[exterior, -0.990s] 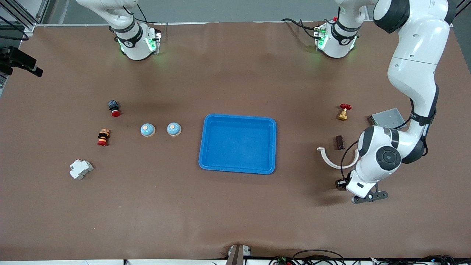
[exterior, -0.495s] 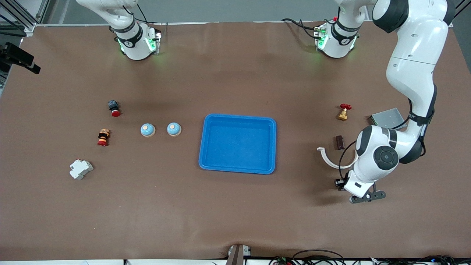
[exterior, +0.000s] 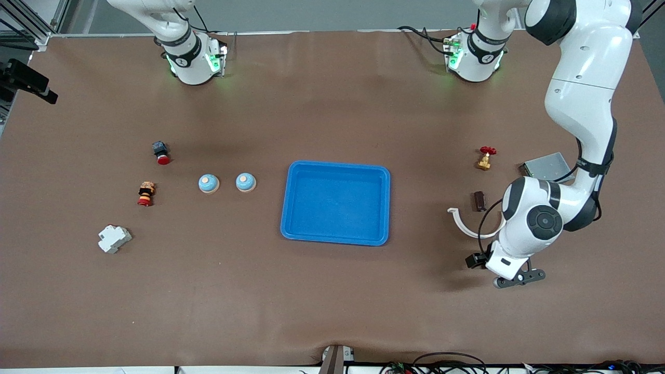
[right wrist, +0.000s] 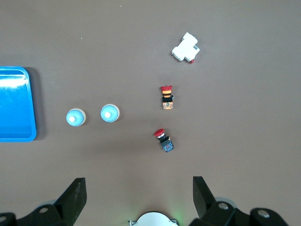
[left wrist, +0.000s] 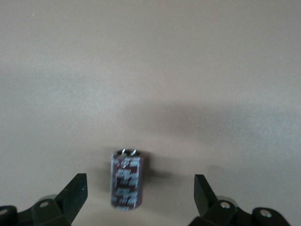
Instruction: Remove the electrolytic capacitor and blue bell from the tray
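Observation:
A dark maroon capacitor point(left wrist: 126, 179) with grey print lies on the brown table between the fingers of my left gripper point(left wrist: 140, 177), which is open and low around it without touching it. In the front view the left arm's hand point(exterior: 506, 261) covers the capacitor. Two blue bells point(exterior: 209, 183) point(exterior: 245, 182) stand beside the blue tray point(exterior: 336, 165), toward the right arm's end. My right gripper point(right wrist: 138, 181) is open and empty, high over the table near its base. Its view shows the bells point(right wrist: 75, 117) point(right wrist: 109, 113) and the tray point(right wrist: 16, 103).
Near the left arm lie a white curved clip point(exterior: 470, 223), a small dark brown part point(exterior: 479, 201), a red-handled brass valve point(exterior: 486, 157) and a grey metal box point(exterior: 545, 165). Near the bells lie a red push button point(exterior: 161, 152), a red-yellow button point(exterior: 146, 194) and a white breaker point(exterior: 114, 238).
The left arm's hand has risen slightly. The things on the table have not moved.

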Motion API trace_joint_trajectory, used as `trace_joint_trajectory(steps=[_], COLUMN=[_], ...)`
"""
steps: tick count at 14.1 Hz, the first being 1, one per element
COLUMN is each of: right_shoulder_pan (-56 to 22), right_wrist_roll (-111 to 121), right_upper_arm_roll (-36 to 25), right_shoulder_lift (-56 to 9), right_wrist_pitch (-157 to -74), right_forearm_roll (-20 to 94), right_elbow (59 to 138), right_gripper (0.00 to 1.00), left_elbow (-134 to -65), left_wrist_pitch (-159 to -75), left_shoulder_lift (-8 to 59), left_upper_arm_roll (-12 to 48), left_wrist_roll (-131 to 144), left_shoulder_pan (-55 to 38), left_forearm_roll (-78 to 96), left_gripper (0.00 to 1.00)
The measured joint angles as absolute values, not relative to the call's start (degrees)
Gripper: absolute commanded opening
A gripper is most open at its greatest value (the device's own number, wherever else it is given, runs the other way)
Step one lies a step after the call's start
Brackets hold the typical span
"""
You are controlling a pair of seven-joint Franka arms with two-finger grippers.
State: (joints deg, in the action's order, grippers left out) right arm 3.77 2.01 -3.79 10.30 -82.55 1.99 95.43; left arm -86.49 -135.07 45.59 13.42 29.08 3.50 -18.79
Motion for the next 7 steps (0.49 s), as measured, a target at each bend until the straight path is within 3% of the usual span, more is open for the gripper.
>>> trace_joint_trajectory(steps=[7], right_shoulder_pan=[3.8], right_wrist_roll=[2.0], right_upper_arm_roll=[-3.7], right_shoulder_lift=[10.3], right_wrist_pitch=[-82.6], right_forearm_roll=[2.0], right_elbow=[95.3], right_gripper=[1.0], left_elbow=[-85.9], left_wrist_pitch=[-120.1], left_shoulder_lift=[36.4], left_upper_arm_roll=[14.8], left_wrist_roll=[17.8], left_shoulder_pan=[7.6], left_forearm_roll=[-15.3], left_gripper=[1.0])
